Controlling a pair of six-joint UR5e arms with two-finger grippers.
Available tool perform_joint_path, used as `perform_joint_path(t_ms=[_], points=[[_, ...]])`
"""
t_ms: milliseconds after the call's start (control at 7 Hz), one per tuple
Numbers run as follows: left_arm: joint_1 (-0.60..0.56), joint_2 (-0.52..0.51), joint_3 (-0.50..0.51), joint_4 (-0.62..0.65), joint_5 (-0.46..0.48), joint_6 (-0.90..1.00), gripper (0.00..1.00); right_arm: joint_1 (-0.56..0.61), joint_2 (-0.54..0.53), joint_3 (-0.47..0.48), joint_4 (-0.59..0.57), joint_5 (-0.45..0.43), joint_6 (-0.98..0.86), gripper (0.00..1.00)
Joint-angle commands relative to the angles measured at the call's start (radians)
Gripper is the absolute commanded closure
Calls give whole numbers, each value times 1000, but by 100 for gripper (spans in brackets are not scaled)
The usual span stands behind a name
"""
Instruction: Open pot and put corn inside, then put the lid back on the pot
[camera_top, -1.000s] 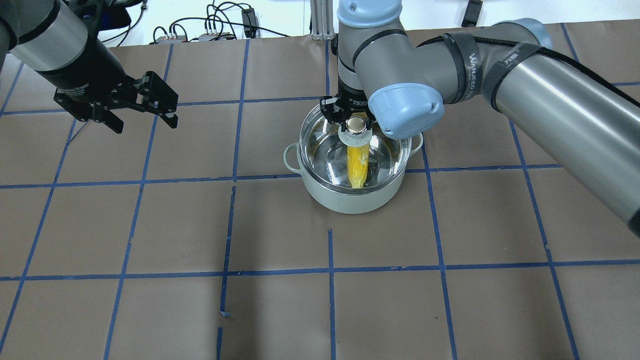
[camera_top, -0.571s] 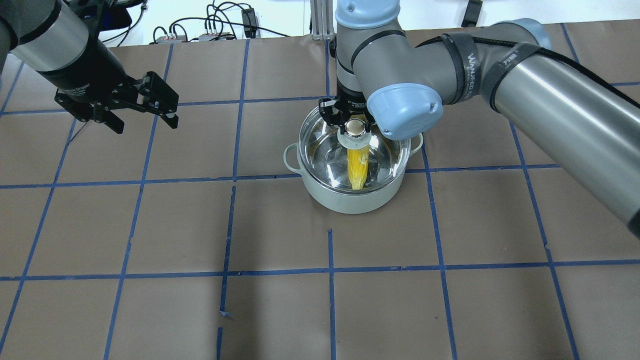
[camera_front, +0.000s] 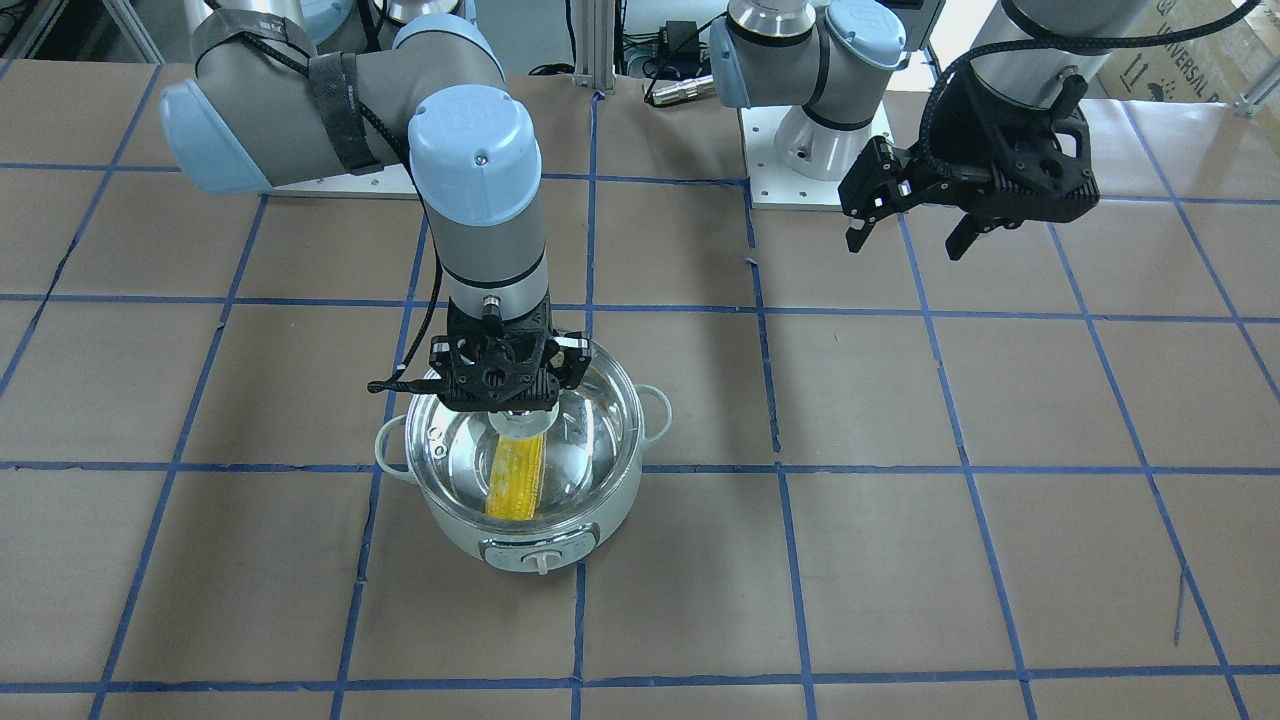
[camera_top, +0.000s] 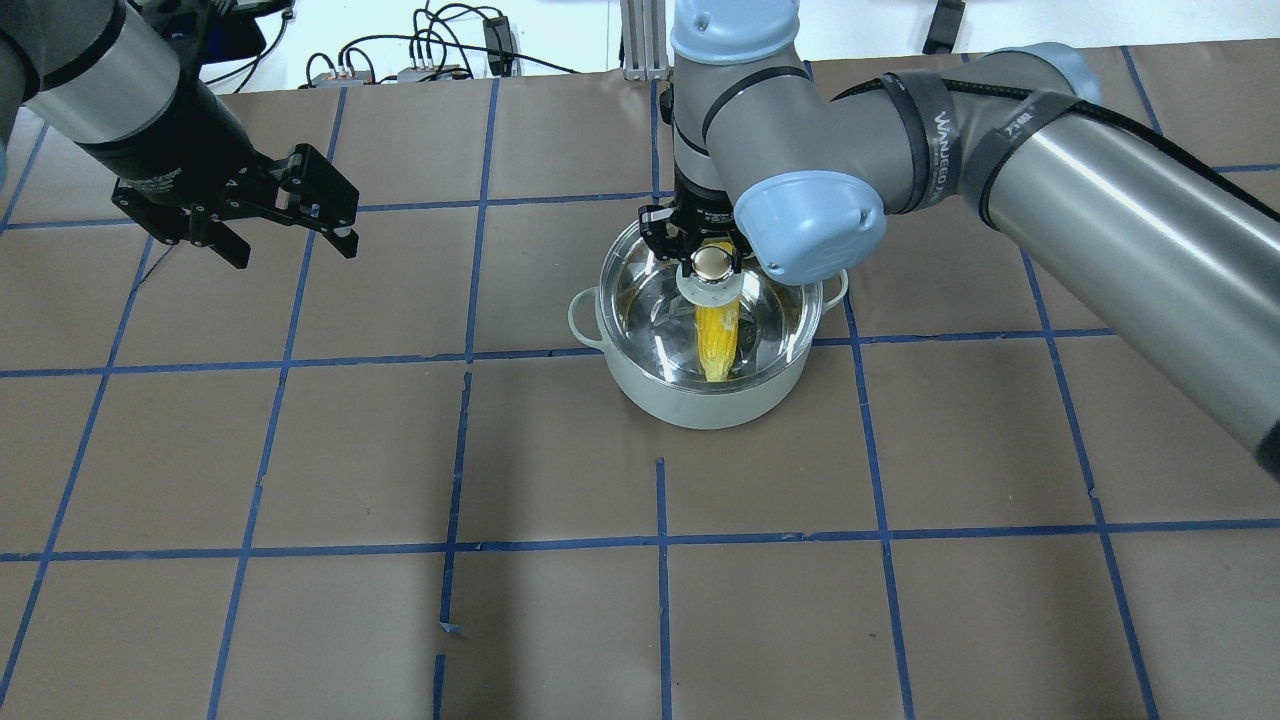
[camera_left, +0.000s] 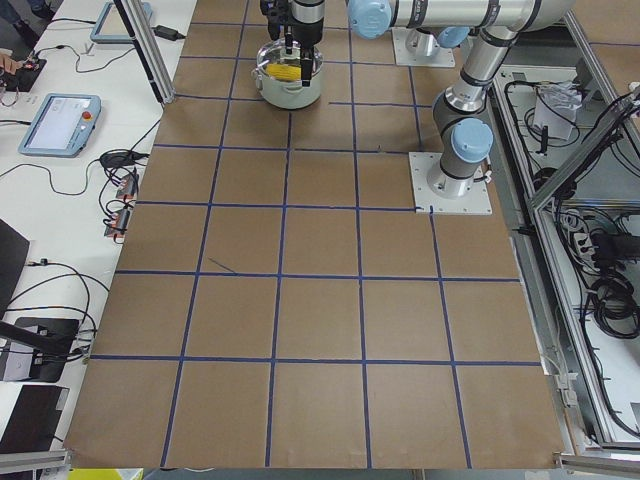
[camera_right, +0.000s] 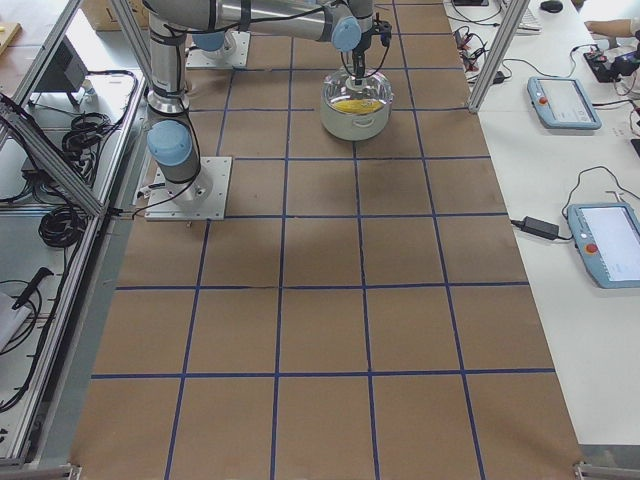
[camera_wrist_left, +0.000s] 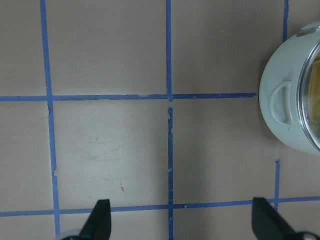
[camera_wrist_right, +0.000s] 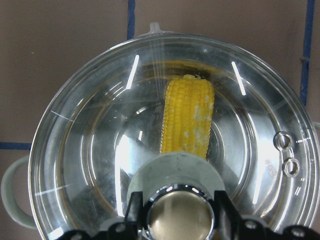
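The pale mint pot (camera_top: 700, 405) stands mid-table, its knob panel (camera_front: 540, 552) facing away from the robot. The yellow corn (camera_top: 716, 340) lies inside it and shows through the glass in the right wrist view (camera_wrist_right: 187, 120). The clear glass lid (camera_top: 645, 305) sits over the pot's rim. My right gripper (camera_top: 712, 262) is shut on the lid's shiny knob (camera_wrist_right: 180, 217), straight above the pot. My left gripper (camera_top: 290, 250) is open and empty, hovering well to the left of the pot (camera_wrist_left: 280, 115).
Brown paper with blue tape lines covers the table. Cables and power blocks (camera_top: 420, 55) lie beyond the far edge. The arms' base plates (camera_front: 810, 150) stand on the robot's side. Tablets (camera_left: 60, 120) rest on a side bench.
My right gripper has lowered the lid a little onto the pot's rim, still gripping the knob. The left arm has barely moved.
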Motion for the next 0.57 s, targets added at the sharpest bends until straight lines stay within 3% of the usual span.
perform_joint_path(t_ms=[0, 143, 429], points=[[-3, 1, 1, 0, 0, 0, 0, 0, 6, -10, -4, 0, -2, 38], [-3, 2, 0, 0, 0, 0, 0, 0, 6, -13, -4, 2, -2, 34], [-3, 1, 0, 0, 0, 2, 0, -3, 7, -16, -6, 3, -2, 13]])
